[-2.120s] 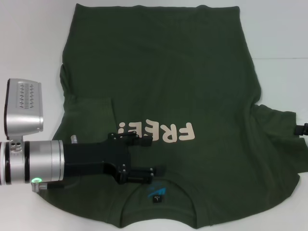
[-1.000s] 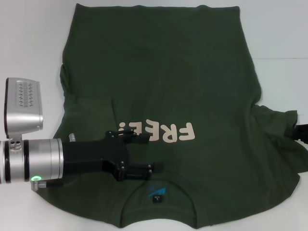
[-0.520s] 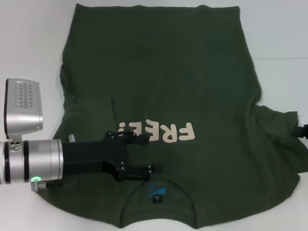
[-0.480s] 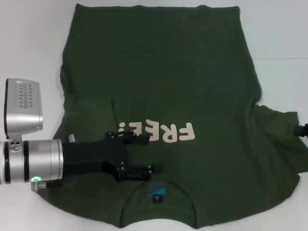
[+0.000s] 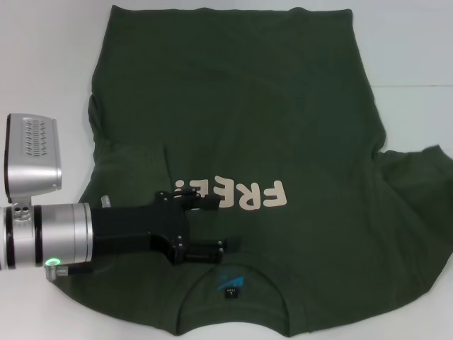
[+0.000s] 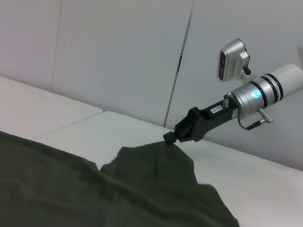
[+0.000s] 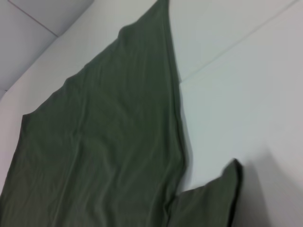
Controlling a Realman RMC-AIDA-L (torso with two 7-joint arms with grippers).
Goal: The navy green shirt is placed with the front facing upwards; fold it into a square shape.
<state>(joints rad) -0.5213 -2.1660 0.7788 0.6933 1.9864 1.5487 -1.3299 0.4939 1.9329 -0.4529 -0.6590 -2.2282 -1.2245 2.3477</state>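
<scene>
The navy green shirt lies flat on the white table, front up, collar and neck label at the edge nearest me and hem at the far edge, so its long axis runs straight away from my body. The cream lettering reads upside down from where I look.

My left gripper reaches in from the left side and hangs over the chest, between the lettering and the collar, its two fingers spread wide with nothing between them. My right gripper is out of the head view; the left wrist view shows it at the tip of the right sleeve, where the cloth rises to a peak at its closed fingertips — I judge it has the sleeve pinched.

What the next move turns on: the sleeve sticks out sideways to the right of the body, across the long axis, and the right arm is the nearer one. I judge that sleeve should be carried inward over the chest, toward my open left claw.

No container is here — only the table, bearing the shirt.
</scene>
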